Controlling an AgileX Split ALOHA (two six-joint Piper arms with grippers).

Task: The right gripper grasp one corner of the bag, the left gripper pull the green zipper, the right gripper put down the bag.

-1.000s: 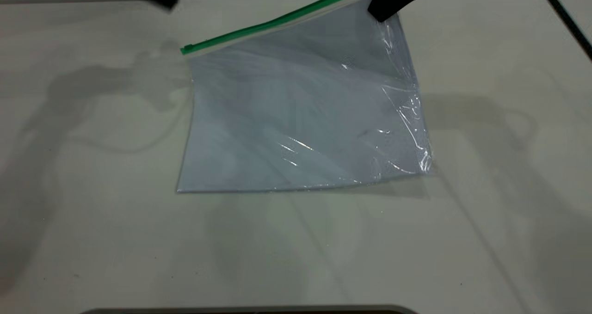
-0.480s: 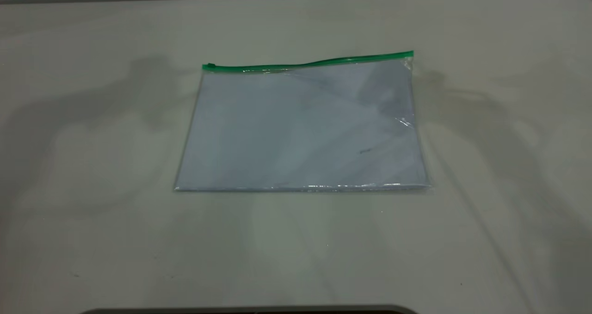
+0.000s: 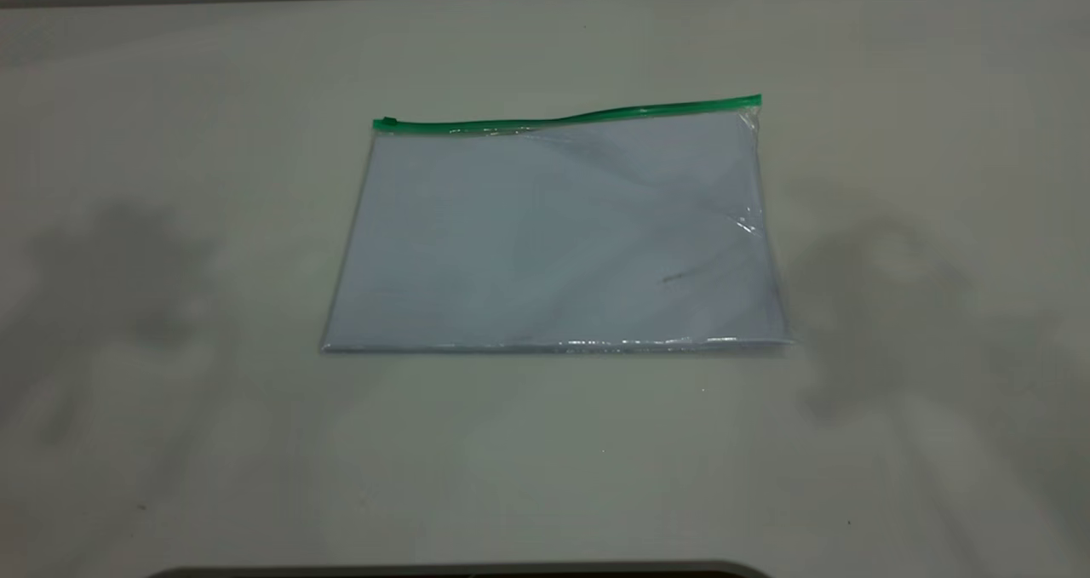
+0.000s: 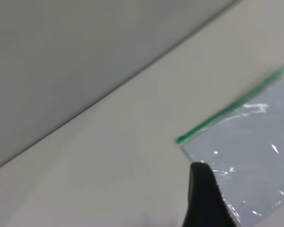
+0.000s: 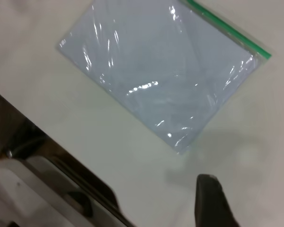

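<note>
Bag (image 3: 553, 237) lies flat mid-desk (image 3: 170, 442), pale blue-white sheets inside. Green zipper (image 3: 566, 118) runs along its far edge, slider tab at the left end. Neither gripper touches it. Right gripper (image 5: 246, 203): fingers apart, holding nothing. Left gripper (image 4: 206, 198): one finger visible, jaws wide open. Risk: a low swinging arm could snag the glossy plastic and drag the bag.

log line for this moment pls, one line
bag: flat on table, released | green zipper: on far edge | left gripper: above table, clear of bag | right gripper: above table, open, empty
</note>
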